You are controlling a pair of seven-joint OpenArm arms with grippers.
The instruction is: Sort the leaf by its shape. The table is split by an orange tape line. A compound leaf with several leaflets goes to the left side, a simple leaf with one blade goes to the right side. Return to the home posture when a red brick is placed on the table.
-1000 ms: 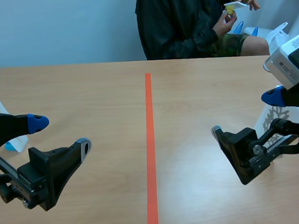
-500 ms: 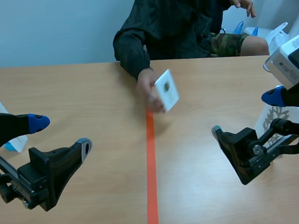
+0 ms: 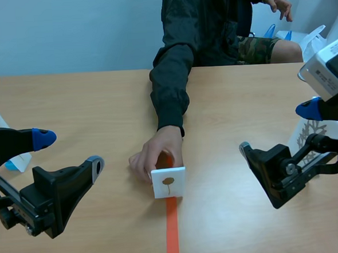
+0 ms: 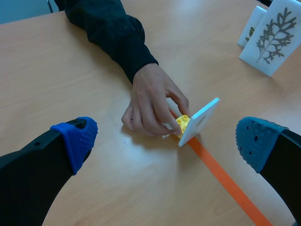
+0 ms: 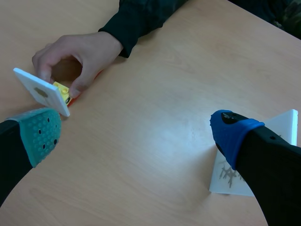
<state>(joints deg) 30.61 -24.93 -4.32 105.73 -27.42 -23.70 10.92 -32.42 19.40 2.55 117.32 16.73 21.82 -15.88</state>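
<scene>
A person's hand (image 3: 157,153) sets a white leaf card (image 3: 168,183) on the orange tape line (image 3: 172,235) at mid-table. The card shows one small rounded leaf on a stalk and stands on a yellow base (image 4: 183,124). The left wrist view has the card (image 4: 198,121) ahead of my open left gripper (image 4: 164,141), edge-on. My left gripper (image 3: 67,151) hovers at the table's left side, well short of the card. My right gripper (image 3: 272,133) is open at the right side. In the right wrist view the card (image 5: 42,91) stands just ahead of my right gripper's grey-green pad (image 5: 40,132).
A white card with a many-lobed leaf print (image 3: 308,136) stands at the right beside my right arm, also in the right wrist view (image 5: 256,160). Two more cards (image 4: 273,36) show far off in the left wrist view. Another white card (image 3: 3,142) stands at the left edge.
The person's hand carried the card from mid-air down onto the tape line near the table's middle. Both arms kept still.
</scene>
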